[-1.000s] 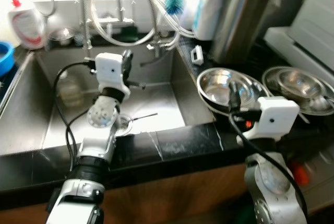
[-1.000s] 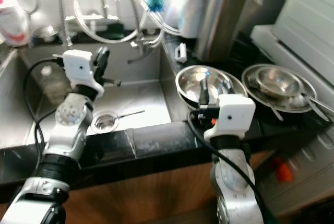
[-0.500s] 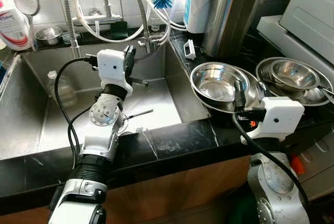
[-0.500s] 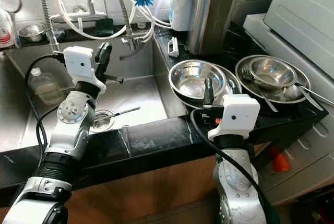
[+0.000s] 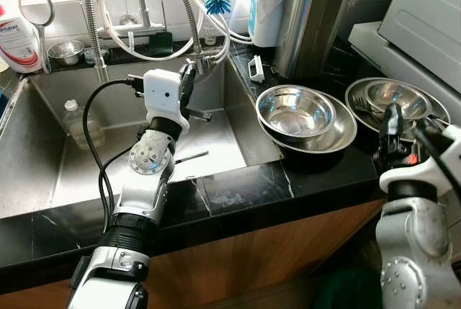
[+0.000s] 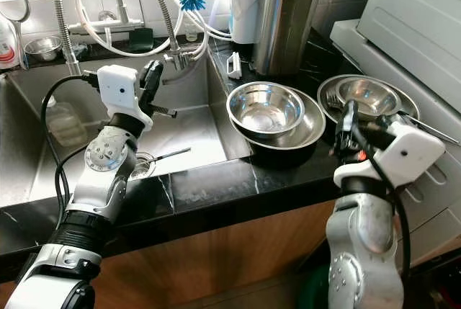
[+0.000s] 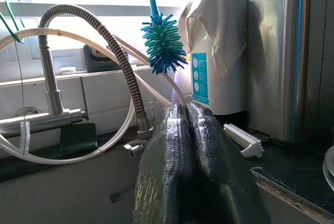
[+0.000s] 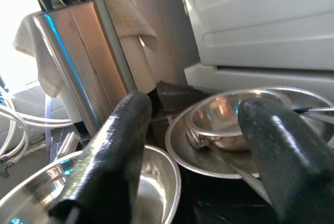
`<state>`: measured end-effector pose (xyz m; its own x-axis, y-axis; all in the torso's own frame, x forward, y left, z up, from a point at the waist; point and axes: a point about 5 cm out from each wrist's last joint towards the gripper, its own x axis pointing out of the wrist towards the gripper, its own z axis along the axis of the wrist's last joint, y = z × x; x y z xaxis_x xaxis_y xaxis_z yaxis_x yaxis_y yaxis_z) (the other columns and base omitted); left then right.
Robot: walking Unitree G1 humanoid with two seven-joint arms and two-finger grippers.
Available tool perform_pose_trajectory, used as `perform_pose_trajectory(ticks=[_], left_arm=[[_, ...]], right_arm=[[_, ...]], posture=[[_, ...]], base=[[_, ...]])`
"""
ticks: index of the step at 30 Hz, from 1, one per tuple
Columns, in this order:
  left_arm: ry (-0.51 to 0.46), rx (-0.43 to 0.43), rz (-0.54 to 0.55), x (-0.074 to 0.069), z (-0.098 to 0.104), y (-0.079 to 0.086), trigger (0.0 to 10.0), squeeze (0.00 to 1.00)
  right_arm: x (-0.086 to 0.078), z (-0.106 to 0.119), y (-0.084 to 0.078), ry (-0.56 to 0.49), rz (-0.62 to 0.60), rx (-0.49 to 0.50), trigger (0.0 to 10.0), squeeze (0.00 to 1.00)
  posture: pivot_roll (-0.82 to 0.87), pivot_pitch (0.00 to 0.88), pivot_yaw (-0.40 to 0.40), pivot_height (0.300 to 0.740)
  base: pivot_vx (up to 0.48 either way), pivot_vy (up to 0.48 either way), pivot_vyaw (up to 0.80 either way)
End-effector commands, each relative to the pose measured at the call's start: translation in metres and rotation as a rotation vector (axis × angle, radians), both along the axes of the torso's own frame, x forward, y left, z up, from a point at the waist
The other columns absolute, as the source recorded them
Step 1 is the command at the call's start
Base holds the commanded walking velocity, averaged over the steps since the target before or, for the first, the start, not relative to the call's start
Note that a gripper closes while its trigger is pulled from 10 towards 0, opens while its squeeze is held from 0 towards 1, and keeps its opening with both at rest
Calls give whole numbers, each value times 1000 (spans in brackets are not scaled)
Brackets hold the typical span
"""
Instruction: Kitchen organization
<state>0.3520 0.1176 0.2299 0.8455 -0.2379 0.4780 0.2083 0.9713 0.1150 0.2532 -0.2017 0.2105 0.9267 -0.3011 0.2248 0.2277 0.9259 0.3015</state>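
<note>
Kitchen counter [image 5: 238, 186] of black stone with a steel sink [image 5: 65, 172] set into it, seen from above by the robot; two silver arms reach forward. Left gripper [image 5: 189, 82] hovers above the sink, near the tap hose [image 7: 117, 51], its two black fingers [image 7: 175, 166] pressed together and holding nothing; behind it hangs a blue-green bottle brush [image 7: 163, 44]. A thin metal utensil [image 5: 189, 156] lies on the sink floor beside the drain; a clear plastic bottle [image 5: 81, 123] lies at the sink's left side. On the counter right of the sink stands a stack of steel bowls [image 6: 266, 107], one nested inside a wider one; further right, close beside that stack, a second bowl sits in a shallow steel dish [image 6: 367, 96] with a fork and other cutlery [image 8: 209, 148] resting in it. Right gripper [image 6: 349, 125] hovers over the counter edge between the two sets of bowls, fingers [image 8: 112, 151] spread wide and empty. Behind the bowls stands a tall steel knife block [image 5: 313, 17]; a white scrubbing brush [image 5: 256, 69] lies on the counter by the sink's back right corner. A white detergent bottle [image 5: 18, 35] stands at the far left.
</note>
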Motion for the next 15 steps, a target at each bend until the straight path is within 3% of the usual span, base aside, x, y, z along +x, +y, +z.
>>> perform_pose_trajectory(ticks=[1, 4, 7, 15], left_arm=[[-3, 26, -9, 2, 4, -3, 10000, 0], [0, 31, -18, 2, 4, -6, 10000, 0], [-3, 44, -27, 2, 3, -8, 10000, 0], [-3, 51, -24, 2, 3, -7, 10000, 0]], right_arm=[[3, 0, -6, 56, -12, -4, 10000, 0], [10, 2, -11, 82, 2, -14, 10000, 0], [17, -3, -16, 176, -4, -15, 10000, 0], [32, 3, -13, 221, 101, -14, 10000, 0]], posture=[[-32, 49, -2, 740], [-33, 48, -3, 740], [-31, 46, -4, 740], [-24, 45, -9, 740]], base=[[0, 0, 0], [0, 0, 0], [0, 0, 0], [0, 0, 0]])
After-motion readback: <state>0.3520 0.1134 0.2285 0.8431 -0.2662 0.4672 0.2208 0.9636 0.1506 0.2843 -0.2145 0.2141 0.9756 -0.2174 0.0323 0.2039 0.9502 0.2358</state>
